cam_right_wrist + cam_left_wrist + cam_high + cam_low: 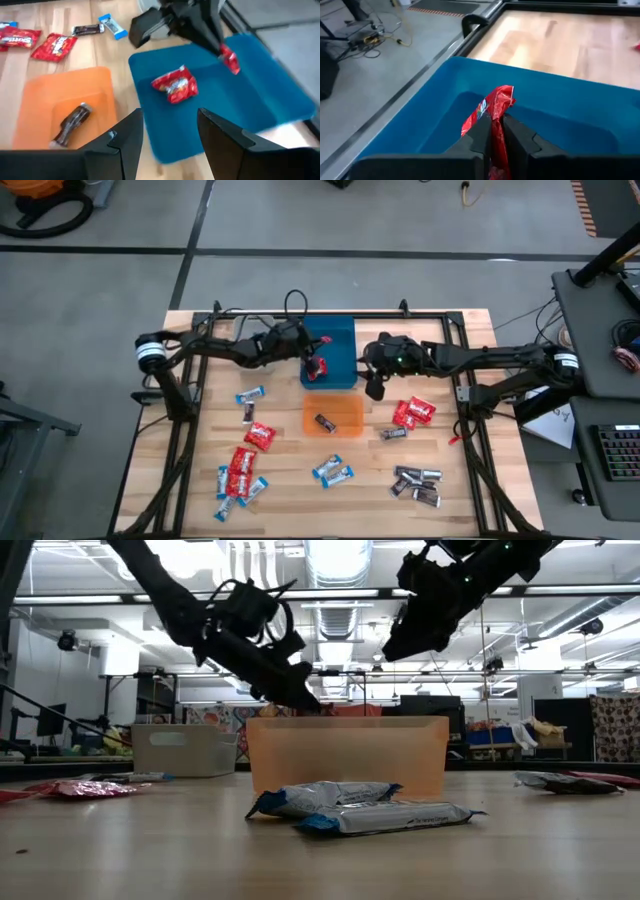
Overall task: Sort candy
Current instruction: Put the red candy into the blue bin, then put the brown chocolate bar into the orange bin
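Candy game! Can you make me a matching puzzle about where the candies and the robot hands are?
Things:
1. left gripper
2. right gripper
3. dark brown candy
4. loose red candy

Places or states:
A. lying in the blue bin
B. open, holding nothing
C. pinching a red candy
D. lying in the orange bin

Pairs: 1-C, 2-B, 3-D, 4-A

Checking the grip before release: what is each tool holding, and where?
Left tool pinches a red candy by one end, over the blue bin. Right tool holds nothing.

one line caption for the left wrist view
Left gripper holds a red-wrapped candy over the blue bin.
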You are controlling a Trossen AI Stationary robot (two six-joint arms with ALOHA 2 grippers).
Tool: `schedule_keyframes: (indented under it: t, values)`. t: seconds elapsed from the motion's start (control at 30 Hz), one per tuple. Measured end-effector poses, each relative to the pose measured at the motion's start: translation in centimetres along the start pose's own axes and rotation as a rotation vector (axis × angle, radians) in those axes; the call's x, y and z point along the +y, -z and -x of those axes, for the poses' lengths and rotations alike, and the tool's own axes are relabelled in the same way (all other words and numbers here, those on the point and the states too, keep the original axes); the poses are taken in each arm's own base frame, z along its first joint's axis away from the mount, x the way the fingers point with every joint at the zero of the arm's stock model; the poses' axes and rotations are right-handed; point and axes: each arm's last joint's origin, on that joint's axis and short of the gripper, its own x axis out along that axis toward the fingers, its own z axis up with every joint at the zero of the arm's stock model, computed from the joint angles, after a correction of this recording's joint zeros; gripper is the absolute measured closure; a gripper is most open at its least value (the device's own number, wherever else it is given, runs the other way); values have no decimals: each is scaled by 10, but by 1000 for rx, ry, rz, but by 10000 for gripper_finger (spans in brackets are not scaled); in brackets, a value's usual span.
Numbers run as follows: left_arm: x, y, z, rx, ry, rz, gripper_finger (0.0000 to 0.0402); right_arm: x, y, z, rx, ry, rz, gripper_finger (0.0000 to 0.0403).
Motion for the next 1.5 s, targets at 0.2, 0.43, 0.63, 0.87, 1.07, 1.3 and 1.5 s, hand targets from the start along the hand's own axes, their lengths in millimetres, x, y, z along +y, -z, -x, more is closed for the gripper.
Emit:
schedule_keyframes:
  t: [0.2,0.43,0.63,0.87,1.07,1.3,1.5]
  values:
    - [-1,3,-6,13,2,-1,347,1,4,13,48,-24,-93,225]
    - [0,-2,-2,-3,0,13,291,5,6,21,68,-34,-161,225]
    - [-6,-19,22,5,51,23,267,15,15,25,191,-145,-288,225]
    - [-37,-38,72,-101,215,9,280,45,28,31,369,-288,-441,225]
    - [-60,-33,111,-151,326,30,290,78,45,43,550,-294,-530,225]
    - [-77,-17,136,-155,421,86,293,127,70,50,709,-334,-448,225]
    - [-85,-11,143,-149,466,132,293,158,99,56,864,-289,-357,226]
